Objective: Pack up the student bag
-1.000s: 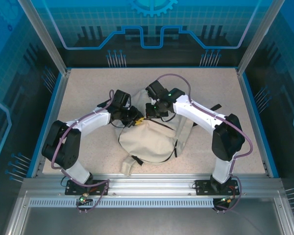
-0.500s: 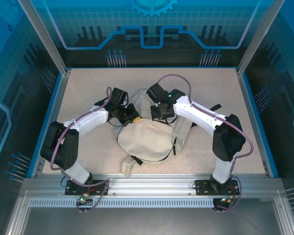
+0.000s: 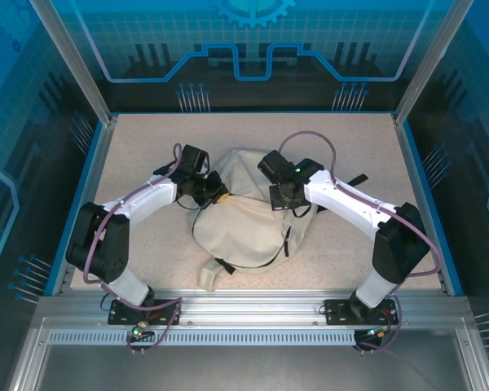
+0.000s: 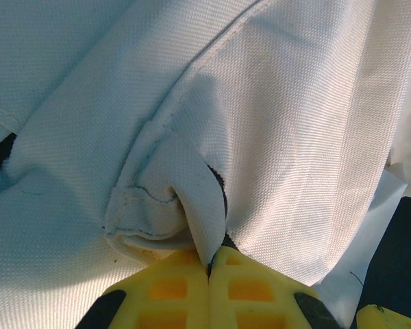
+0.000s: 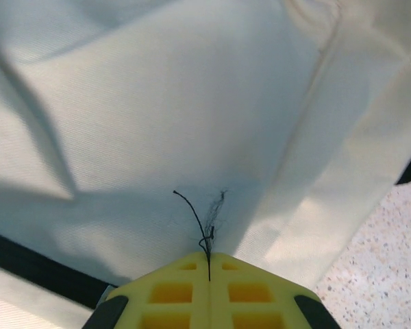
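The student bag (image 3: 244,232) lies in the middle of the table, cream fabric with black straps (image 3: 287,242). My left gripper (image 3: 218,196) is at its upper left edge. In the left wrist view the yellow fingers (image 4: 171,291) are shut on a folded seam of the bag (image 4: 294,103), with the gripper (image 4: 209,264) pinching a flap. My right gripper (image 3: 282,199) is on the bag's upper right part. In the right wrist view it (image 5: 209,264) is shut on frayed black thread (image 5: 198,219) coming out between the fingers.
The speckled table (image 3: 147,138) is bounded by blue side rims (image 3: 90,171) and an aluminium rail (image 3: 244,305) at the near edge. A black strap end (image 3: 359,177) sticks out behind the right arm. Bare tabletop (image 5: 390,253) lies right of the bag.
The two grippers have drawn apart, the right one moving right and nearer. The left gripper has closed on the bag's edge. The bag's top has spread wider between them.
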`<state>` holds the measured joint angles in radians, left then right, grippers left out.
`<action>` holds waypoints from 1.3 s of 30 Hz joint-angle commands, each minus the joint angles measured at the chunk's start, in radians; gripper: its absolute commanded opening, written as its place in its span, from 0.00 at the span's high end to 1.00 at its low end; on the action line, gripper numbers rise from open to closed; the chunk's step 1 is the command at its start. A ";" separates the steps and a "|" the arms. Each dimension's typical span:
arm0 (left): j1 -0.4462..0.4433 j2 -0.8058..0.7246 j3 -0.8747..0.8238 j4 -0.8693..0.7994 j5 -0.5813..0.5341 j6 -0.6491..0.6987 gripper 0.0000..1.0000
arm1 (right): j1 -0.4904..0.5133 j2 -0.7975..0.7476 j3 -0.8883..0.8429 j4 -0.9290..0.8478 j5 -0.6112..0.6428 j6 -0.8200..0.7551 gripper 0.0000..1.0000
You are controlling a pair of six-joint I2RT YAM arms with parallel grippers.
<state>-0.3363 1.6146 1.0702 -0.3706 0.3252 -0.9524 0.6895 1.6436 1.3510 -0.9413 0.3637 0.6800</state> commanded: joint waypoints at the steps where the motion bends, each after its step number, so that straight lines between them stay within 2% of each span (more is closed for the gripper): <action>1: 0.049 -0.009 0.024 -0.038 -0.108 0.042 1.00 | -0.053 -0.017 -0.050 -0.052 0.040 0.043 1.00; 7: 0.108 0.021 0.086 -0.050 -0.153 0.068 1.00 | -0.088 0.090 0.026 0.034 -0.017 0.006 1.00; 13: 0.179 0.036 0.095 -0.021 -0.221 0.035 1.00 | -0.127 0.244 0.206 0.074 -0.015 -0.089 1.00; 17: 0.194 0.086 0.116 0.036 -0.212 0.020 1.00 | -0.148 0.325 0.327 0.136 -0.113 -0.183 1.00; 22: 0.196 0.148 0.206 0.021 -0.229 0.051 1.00 | -0.171 0.447 0.465 0.160 -0.215 -0.236 1.00; 24: 0.195 0.153 0.231 0.004 -0.226 0.069 0.86 | -0.173 0.443 0.470 0.176 -0.238 -0.244 1.00; 25: 0.195 0.149 0.236 -0.002 -0.225 0.076 0.80 | -0.173 0.428 0.466 0.185 -0.252 -0.244 0.96; 26: 0.195 0.141 0.242 -0.014 -0.223 0.087 0.71 | -0.173 0.406 0.458 0.196 -0.270 -0.246 0.88; 30: 0.197 0.073 0.255 -0.072 -0.213 0.132 0.40 | -0.171 0.275 0.411 0.209 -0.289 -0.238 0.42; 33: 0.198 -0.002 0.266 -0.130 -0.239 0.192 0.24 | -0.173 0.149 0.352 0.217 -0.258 -0.232 0.19; 37: 0.203 -0.114 0.260 -0.185 -0.357 0.307 0.06 | -0.190 -0.025 0.239 0.236 -0.123 -0.259 0.01; 39: 0.206 -0.176 0.237 -0.193 -0.458 0.371 0.01 | -0.216 -0.126 0.163 0.246 -0.056 -0.285 0.00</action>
<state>-0.1455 1.5314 1.2972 -0.5037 0.0151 -0.7151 0.5152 1.6238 1.5955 -0.7078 0.1856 0.4309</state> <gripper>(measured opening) 0.976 0.995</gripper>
